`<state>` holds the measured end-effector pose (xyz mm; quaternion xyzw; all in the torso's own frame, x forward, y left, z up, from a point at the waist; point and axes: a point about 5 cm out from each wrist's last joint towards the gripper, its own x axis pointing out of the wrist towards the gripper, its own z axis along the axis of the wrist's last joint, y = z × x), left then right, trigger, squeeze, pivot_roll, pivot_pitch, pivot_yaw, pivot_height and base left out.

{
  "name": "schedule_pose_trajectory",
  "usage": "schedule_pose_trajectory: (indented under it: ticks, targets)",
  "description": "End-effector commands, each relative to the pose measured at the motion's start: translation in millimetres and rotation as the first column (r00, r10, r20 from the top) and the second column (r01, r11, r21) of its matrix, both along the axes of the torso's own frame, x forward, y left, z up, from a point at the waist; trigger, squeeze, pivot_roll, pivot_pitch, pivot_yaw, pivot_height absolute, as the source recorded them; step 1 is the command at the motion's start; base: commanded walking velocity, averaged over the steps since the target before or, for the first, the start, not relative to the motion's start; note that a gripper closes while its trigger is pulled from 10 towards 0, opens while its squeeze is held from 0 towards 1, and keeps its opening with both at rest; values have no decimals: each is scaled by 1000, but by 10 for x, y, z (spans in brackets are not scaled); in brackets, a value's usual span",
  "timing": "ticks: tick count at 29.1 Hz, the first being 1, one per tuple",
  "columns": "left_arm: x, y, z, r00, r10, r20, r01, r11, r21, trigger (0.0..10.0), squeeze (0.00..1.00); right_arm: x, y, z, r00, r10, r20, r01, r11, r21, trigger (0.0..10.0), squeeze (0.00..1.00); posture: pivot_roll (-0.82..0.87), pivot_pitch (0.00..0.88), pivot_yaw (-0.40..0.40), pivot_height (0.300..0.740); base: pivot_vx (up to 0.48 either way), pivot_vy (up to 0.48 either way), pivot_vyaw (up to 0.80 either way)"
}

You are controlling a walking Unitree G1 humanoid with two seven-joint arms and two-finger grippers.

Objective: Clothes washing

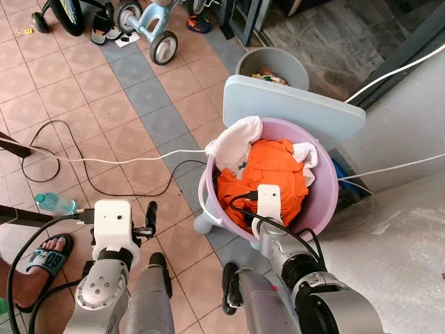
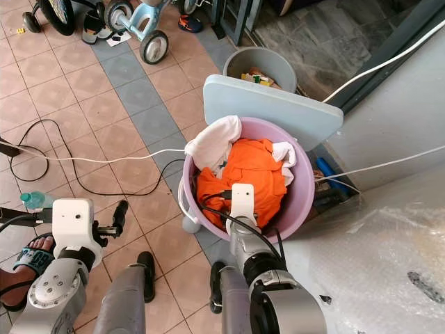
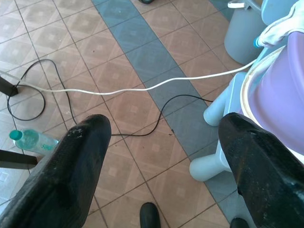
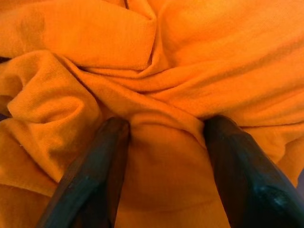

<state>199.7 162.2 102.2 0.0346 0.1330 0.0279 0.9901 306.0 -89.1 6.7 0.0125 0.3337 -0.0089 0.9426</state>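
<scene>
A purple basin (image 1: 327, 202) stands before me, holding an orange garment (image 1: 278, 167), with white cloths (image 1: 233, 139) draped over its far-left rim. My right gripper (image 4: 166, 126) reaches down into the basin. In the right wrist view its two black fingers (image 4: 107, 147) stand apart, tips pressed into the orange fabric with a fold bulging between them. My left gripper (image 3: 164, 126) hangs open over the tiled floor to the left of the basin, holding nothing.
A light blue board (image 1: 292, 104) leans behind the basin, with a grey bucket (image 1: 272, 66) beyond it. A white cord (image 1: 125, 161) and black cable cross the floor. A plastic bottle (image 1: 55, 203) and a person's sandalled foot (image 1: 45, 257) lie at my left. Plastic-covered surface (image 1: 396, 257) at right.
</scene>
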Motion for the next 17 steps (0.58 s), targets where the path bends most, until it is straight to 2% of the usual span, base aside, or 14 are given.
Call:
schedule_pose_trajectory:
  ticks: [1,17]
  targets:
    - [-46,-6,-6,1000,7,-14,-7,1000,5,10000,0,-136,-27,-152,997,-23,-71,24,1000,13,0,0,165,383,-116,740,0,0,0]
    - [-45,11,-4,1000,21,-15,-21,1000,15,10000,0,-94,-25,-119,998,-55,-40,56,997,46,0,0,165,385,-116,740,0,0,0]
